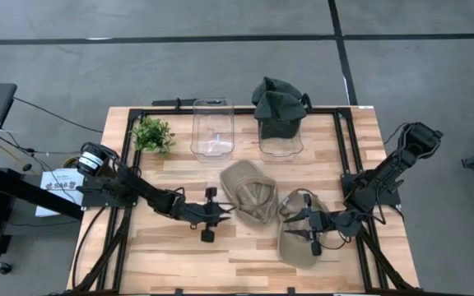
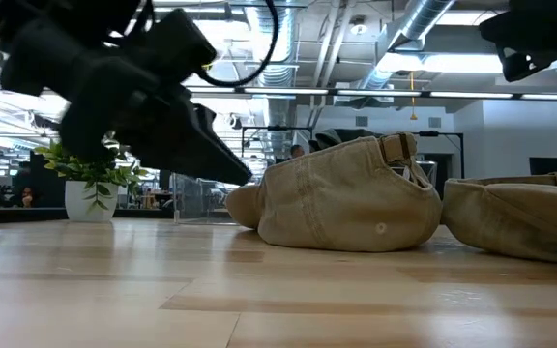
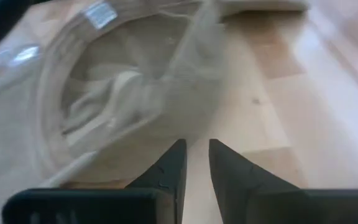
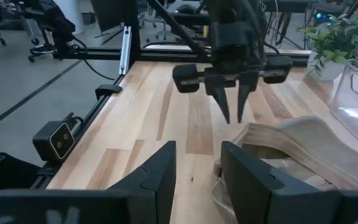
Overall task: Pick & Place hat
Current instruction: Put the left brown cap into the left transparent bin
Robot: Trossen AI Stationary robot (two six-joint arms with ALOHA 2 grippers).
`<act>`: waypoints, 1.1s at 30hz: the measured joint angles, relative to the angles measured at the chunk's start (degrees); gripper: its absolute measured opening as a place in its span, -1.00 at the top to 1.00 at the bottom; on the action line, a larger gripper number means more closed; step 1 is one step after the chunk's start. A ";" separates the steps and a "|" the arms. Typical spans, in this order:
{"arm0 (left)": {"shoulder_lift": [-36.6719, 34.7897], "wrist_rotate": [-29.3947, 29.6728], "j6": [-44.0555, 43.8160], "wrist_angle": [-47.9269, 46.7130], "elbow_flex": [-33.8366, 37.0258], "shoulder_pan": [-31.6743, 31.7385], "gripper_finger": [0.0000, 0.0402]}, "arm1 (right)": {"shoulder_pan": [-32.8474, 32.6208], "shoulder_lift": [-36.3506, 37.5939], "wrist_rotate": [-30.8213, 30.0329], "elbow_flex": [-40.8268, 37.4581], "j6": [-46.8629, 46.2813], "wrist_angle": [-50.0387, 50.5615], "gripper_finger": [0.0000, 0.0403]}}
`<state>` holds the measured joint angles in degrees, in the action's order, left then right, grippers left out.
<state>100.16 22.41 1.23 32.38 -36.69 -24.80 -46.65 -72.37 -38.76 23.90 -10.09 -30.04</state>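
Two tan hats lie on the wooden worktop [image 1: 179, 255], toward its middle and right. The first hat [image 1: 249, 191] sits open side up near the worktop's centre, just in front of the two clear bins. The second hat [image 1: 303, 238] lies beside it, nearer the front right corner, and the two hats touch or nearly touch where their edges meet.

The left gripper [image 1: 219, 215] reaches in low from the left edge and stops just beside the first hat's rim. Its fingers [image 3: 173, 165] stand a narrow gap apart, with bare wood showing between them, and they hold nothing. In the left wrist view the hat's crown fills the space just ahead of the fingertips.

The right gripper [image 1: 299, 222] comes in from the right edge and sits over the second hat, at the side nearest the first one. Its fingers [image 4: 160, 171] are partly open, with worktop visible between them; tan fabric lies just by one finger, but whether they have hold of it cannot be told.

At the back edge stand an empty clear bin [image 1: 212, 127] and a second clear bin [image 1: 281, 136] with dark green hats [image 1: 278, 100] piled in it. A small potted plant [image 1: 153, 134] stands near the back left corner.
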 joint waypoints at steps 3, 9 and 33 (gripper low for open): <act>0.24 -0.03 -0.01 0.34 -1.10 1.48 0.70 | 0.00 -0.01 -0.02 0.00 0.00 0.00 0.41; -0.76 -4.03 0.04 0.33 -1.92 2.63 0.69 | 0.01 -0.03 -0.02 0.00 0.00 -0.01 0.41; -1.85 4.21 11.86 -10.71 -1.83 9.47 0.31 | 0.02 -0.03 -0.04 0.02 0.00 -0.38 0.41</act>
<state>98.30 26.61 13.08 21.67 -38.52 -15.33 -46.63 -72.40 -38.81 23.92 -10.09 -30.42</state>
